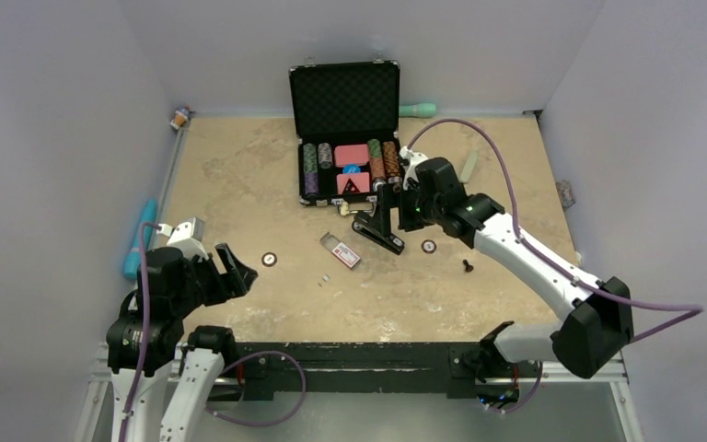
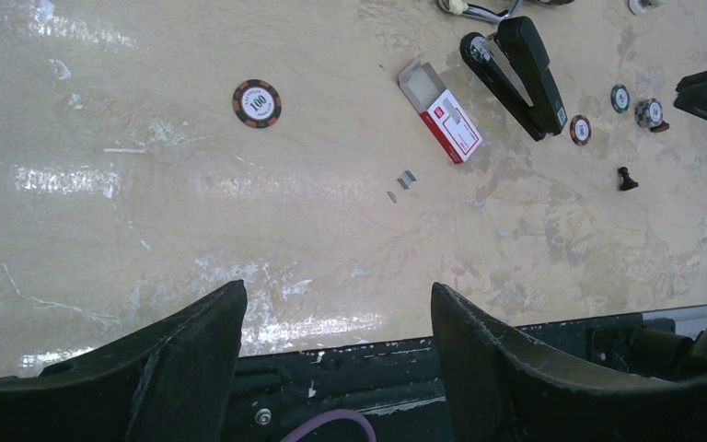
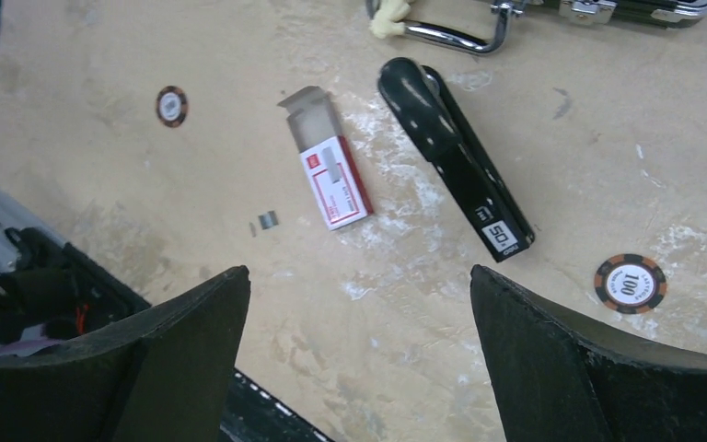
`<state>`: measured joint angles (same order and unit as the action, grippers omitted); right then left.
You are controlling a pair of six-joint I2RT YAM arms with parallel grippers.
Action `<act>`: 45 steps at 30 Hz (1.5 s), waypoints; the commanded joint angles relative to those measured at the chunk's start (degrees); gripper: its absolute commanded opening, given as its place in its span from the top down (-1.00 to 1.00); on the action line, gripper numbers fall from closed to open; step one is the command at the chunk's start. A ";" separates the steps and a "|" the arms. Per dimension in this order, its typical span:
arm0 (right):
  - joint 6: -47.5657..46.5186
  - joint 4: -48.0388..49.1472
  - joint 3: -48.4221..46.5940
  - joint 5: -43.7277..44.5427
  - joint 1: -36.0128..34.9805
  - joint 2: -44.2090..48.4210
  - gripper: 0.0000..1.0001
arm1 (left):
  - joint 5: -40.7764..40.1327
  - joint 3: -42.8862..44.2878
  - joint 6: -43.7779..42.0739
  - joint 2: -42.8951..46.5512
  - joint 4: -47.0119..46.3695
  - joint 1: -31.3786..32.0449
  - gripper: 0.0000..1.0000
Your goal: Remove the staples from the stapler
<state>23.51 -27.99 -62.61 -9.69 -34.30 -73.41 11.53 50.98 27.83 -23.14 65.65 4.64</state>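
The black stapler (image 1: 377, 232) lies on the table in front of the open case, also seen as the stapler (image 3: 456, 152) and the stapler (image 2: 515, 74). A tiny silver strip of staples (image 1: 326, 279) lies loose on the table nearer the front; it shows as the staples (image 3: 268, 219) and the staples (image 2: 407, 179). My right gripper (image 1: 393, 200) hovers just behind the stapler, open and empty (image 3: 359, 276). My left gripper (image 1: 226, 269) hangs open over the front left of the table, holding nothing (image 2: 336, 295), far from the stapler.
A small staple box (image 1: 341, 250) with a red label lies open between staples and stapler. The open black case (image 1: 345, 101) of poker chips stands behind. Loose chips (image 1: 269, 260) (image 1: 429, 246) and a small black piece (image 1: 468, 266) lie about. The table's front edge (image 2: 423, 345) runs under the left gripper.
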 commanded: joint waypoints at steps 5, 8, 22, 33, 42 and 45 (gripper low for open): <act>-1.42 4.95 -1.05 12.97 -0.21 -9.08 -0.89 | 0.41 -0.02 -0.99 0.63 -1.27 0.37 -0.53; -2.48 5.52 -2.58 13.04 -0.20 -14.02 -0.88 | 0.41 -0.01 -0.95 0.72 -1.27 0.37 -0.53; -3.82 5.99 -8.25 11.29 -0.15 -27.33 -0.83 | 0.54 -0.06 -1.02 0.33 -1.35 0.37 -0.53; -2.26 3.99 -8.42 7.59 -0.16 -28.67 0.09 | 0.68 -0.16 -1.05 0.28 -1.48 0.37 -0.53; 2.03 0.98 -5.18 8.46 -0.18 -23.24 0.38 | 0.83 -0.16 -1.08 0.54 -1.66 0.39 -0.52; 2.59 -0.45 -6.06 9.57 -0.19 -22.91 0.16 | 0.92 -0.22 -1.12 0.55 -1.66 0.37 -0.52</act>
<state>23.79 -26.89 -67.72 -2.00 -34.50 -99.66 11.75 50.96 27.83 -22.68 65.65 4.64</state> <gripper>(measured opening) 0.346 0.761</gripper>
